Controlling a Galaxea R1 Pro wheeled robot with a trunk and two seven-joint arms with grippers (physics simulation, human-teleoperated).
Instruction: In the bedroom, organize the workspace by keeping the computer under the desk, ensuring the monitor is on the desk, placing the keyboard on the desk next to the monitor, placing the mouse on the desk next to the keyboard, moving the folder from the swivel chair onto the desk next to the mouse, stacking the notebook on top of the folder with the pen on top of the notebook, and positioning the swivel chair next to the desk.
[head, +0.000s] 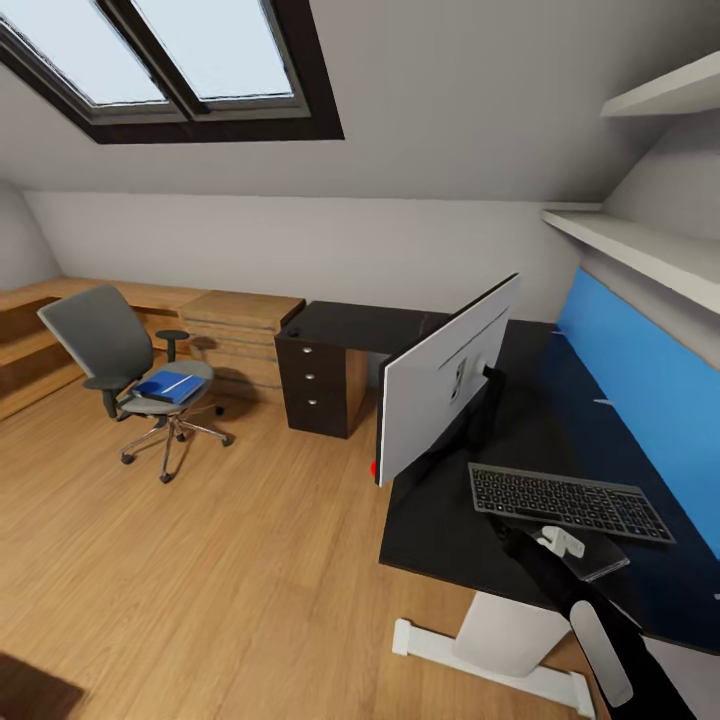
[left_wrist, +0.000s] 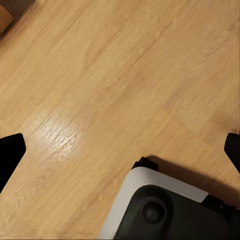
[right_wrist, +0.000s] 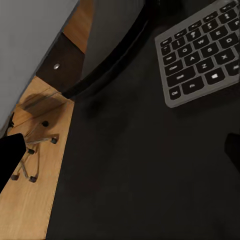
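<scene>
Monitor (head: 447, 375): already on the black desk (head: 440, 520), turned at an angle near the desk's left edge.
Keyboard (head: 568, 503): on the desk just beside the monitor; judged placed.
Mouse: cannot tell where; no clear sighting on the desk.
Folder (head: 168, 385): blue, lying on the seat of the swivel chair (head: 118, 360); not yet moved.
Notebook, pen: something pale rests on the folder, too small to name.
Swivel chair: well apart from the desk, across the wood floor (head: 200, 560); positioning left to do.
Computer: hidden behind the monitor, if under the desk.
Drawer unit (head: 322, 385): three drawers, all closed; contents hidden.
Right gripper (right_wrist: 120, 150): spread wide over the desk beside the keyboard, empty.
Left gripper (left_wrist: 120, 150): spread wide over the floor, empty.
</scene>
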